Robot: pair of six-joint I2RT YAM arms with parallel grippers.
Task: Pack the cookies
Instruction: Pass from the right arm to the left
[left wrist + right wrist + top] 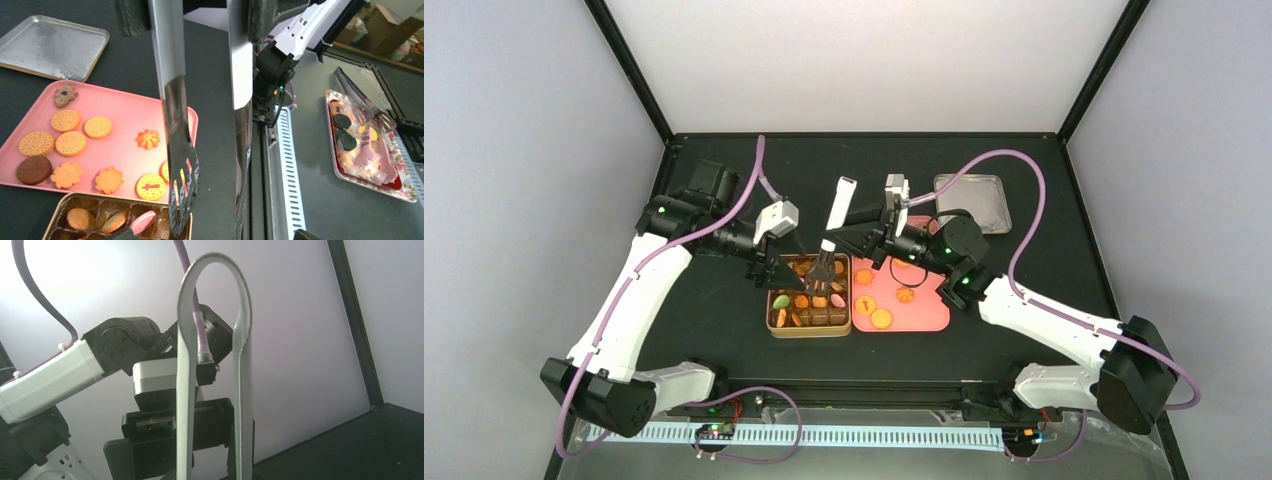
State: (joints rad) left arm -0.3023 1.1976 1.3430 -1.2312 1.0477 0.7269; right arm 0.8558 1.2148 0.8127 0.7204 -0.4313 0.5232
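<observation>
You see the right gripper (839, 241) closed on the tongs (836, 210), about at the middle of their length, where the white handle meets the dark tips. The tongs lean: the loop end points up and away from the arm bases, and the slotted tips hang over the far part of the tin (809, 334). In the left wrist view the tongs (172, 100) stand very near to the camera with their two arms apart, and one slotted tip is above the right edge of the tin (54, 222). In the right wrist view only the loop end of the tongs (186, 365) shows; the right fingers themselves are not in that picture.

The left gripper (771, 268) is at the far left corner of the tin, near the tong tips. Its fingers (132, 17) stand wide apart and grip nothing. Whether they touch the tin, you cannot tell.

The cookies (66, 120) are in two places. Most lie loose on the pink tray (125, 105), just beside the right side of the tin: round golden ones, some flower-shaped ones, and one dark brown. Others sit in the compartments of the tin, among them a pink one and a green one.

Behind the pink tray a metal tray (972, 200) lies on the table (714, 310).
</observation>
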